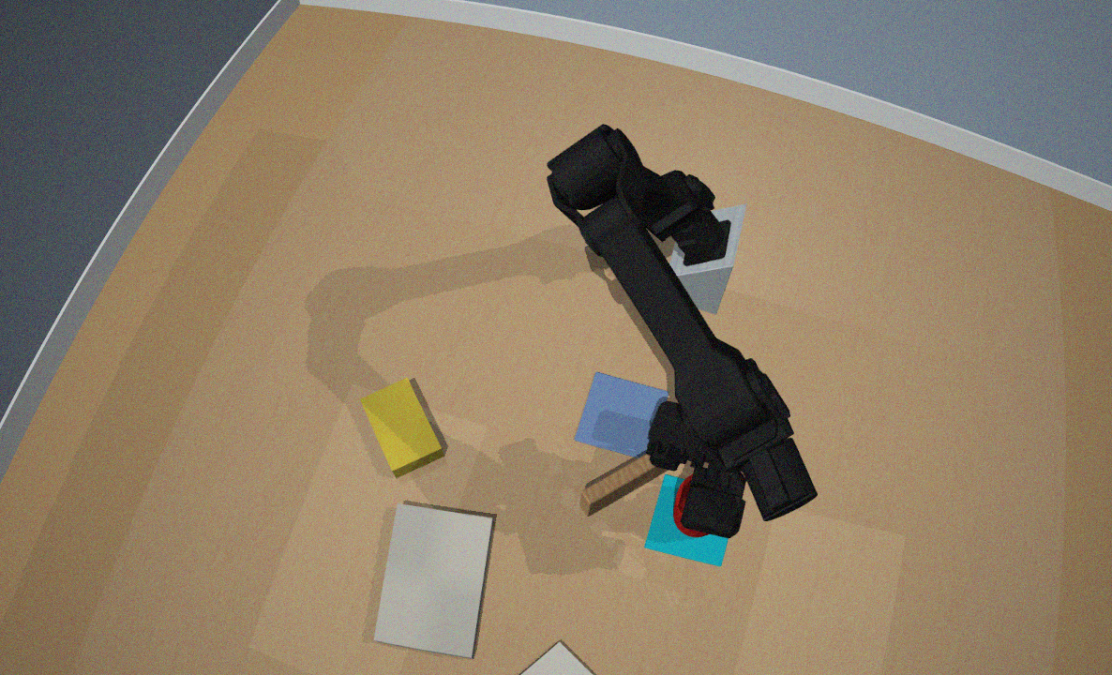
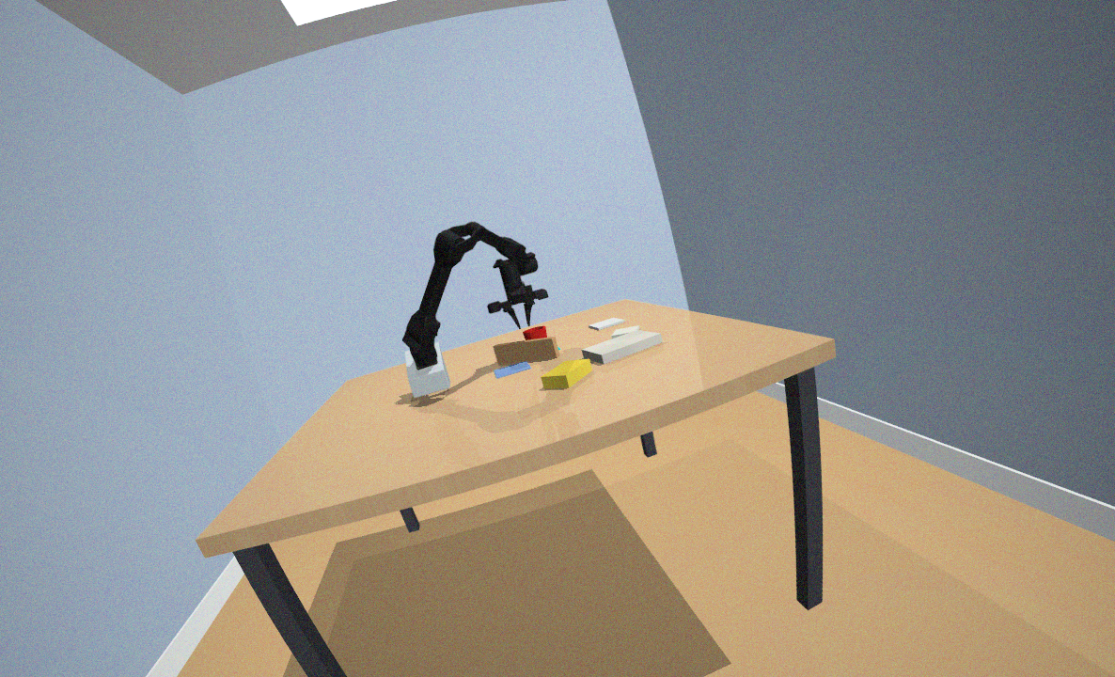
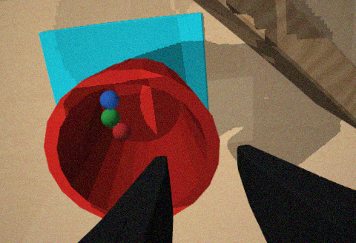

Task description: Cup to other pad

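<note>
The red cup (image 1: 687,530) (image 2: 535,333) (image 3: 148,70) stands upright on the cyan pad (image 1: 665,538) (image 3: 119,37). A blue marble (image 3: 110,99), a green marble (image 3: 110,118) and a red marble (image 3: 121,131) lie inside it. My gripper (image 2: 525,326) (image 3: 203,161) is open, with nothing between its fingers. The fingertips are just above the cup's rim; in the wrist view one shows over the cup's mouth and the other outside its wall. The arm hides part of the cup from above. The blue pad (image 1: 619,398) (image 2: 510,370) has no cup on it.
A brown wooden block (image 1: 623,485) (image 2: 526,352) (image 3: 297,73) stands like a low wall between the pads. A yellow block (image 1: 400,424) (image 2: 565,373) and a pale grey slab (image 1: 434,578) (image 2: 624,346) lie farther off. Another pale piece (image 1: 559,661) shows at the overhead view's bottom edge.
</note>
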Motion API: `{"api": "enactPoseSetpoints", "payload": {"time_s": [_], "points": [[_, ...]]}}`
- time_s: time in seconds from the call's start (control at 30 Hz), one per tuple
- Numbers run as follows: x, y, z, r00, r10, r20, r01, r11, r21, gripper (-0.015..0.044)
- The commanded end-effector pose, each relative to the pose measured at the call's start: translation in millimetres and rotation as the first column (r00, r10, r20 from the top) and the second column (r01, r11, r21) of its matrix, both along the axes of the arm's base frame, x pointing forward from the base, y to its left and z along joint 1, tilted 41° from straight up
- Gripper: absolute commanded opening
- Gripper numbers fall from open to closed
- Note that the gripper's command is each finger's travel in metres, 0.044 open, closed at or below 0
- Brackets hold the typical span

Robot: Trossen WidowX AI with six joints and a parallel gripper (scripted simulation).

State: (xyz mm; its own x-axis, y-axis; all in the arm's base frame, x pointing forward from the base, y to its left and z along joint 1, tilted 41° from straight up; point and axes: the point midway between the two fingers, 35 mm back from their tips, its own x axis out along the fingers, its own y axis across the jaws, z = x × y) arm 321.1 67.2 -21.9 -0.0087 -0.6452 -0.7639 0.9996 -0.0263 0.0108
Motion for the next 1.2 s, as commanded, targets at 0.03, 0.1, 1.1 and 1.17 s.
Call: {"api": "enactPoseSetpoints", "payload": {"time_s": [0.03,0.1,1.1,1.17], "points": [[0,1,1,1.000,0.000,0.000,0.000,1.000,0.000,0.0154],[0,1,1,1.000,0.000,0.000,0.000,1.000,0.000,0.0207],[-2,40,47,1.000,0.003,0.000,-0.003,1.000,0.002,0.0440],[-2,40,47,1.000,0.003,0.000,-0.003,1.000,0.002,0.0440]]}}
